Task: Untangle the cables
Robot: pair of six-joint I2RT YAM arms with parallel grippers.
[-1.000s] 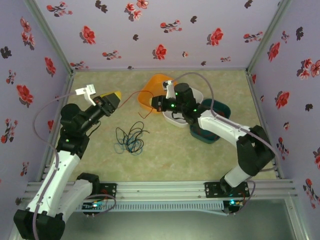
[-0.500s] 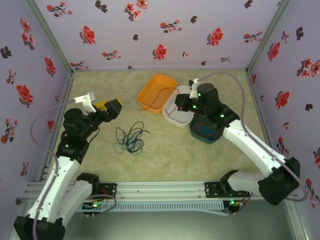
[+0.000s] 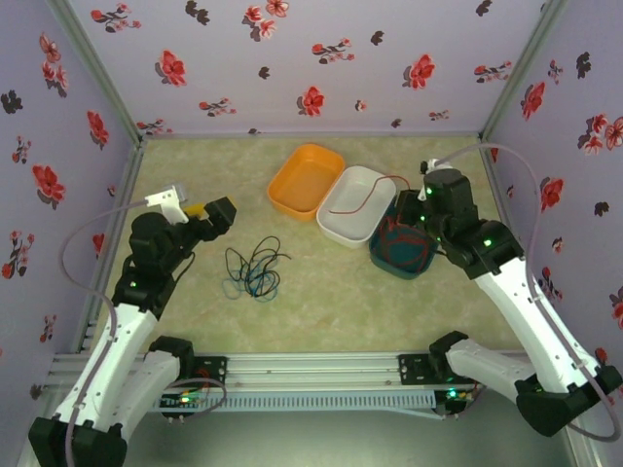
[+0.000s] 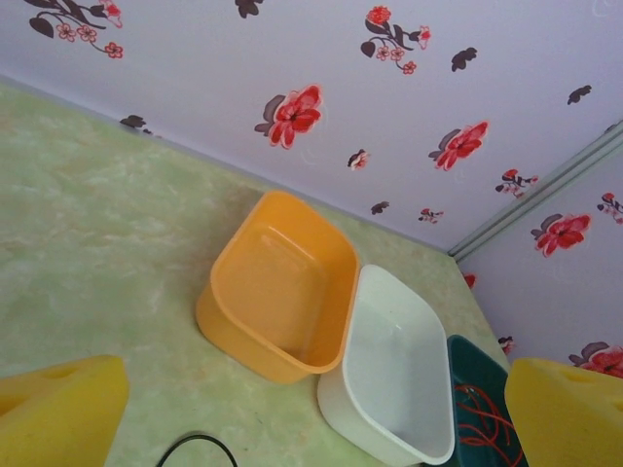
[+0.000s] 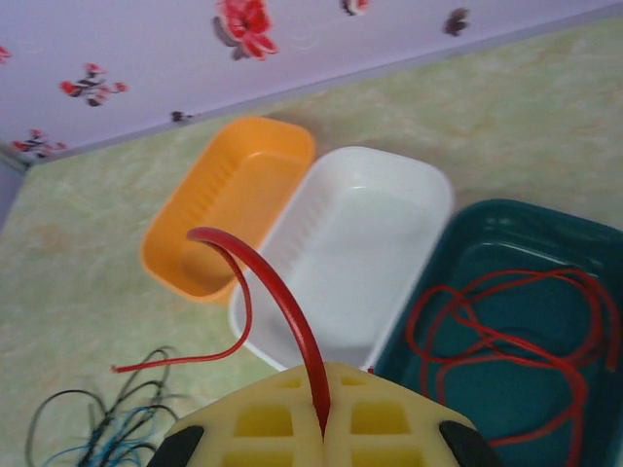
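Clamping a red cable [image 5: 282, 292] in the right gripper [image 5: 323, 423], fingers pressed together on it, with the loose length trailing across the white bin [image 5: 428, 185] in the far half of the worktop [image 3: 341, 292]. Holding the left gripper [image 3: 212, 211] wide apart and empty near the left edge. Showing black and blue cables [image 3: 253, 272] tangled left of the worktop's centre. Cradling a coil of red cable [image 5: 506, 331] in the teal bin [image 5: 584, 229], just beside the white one.
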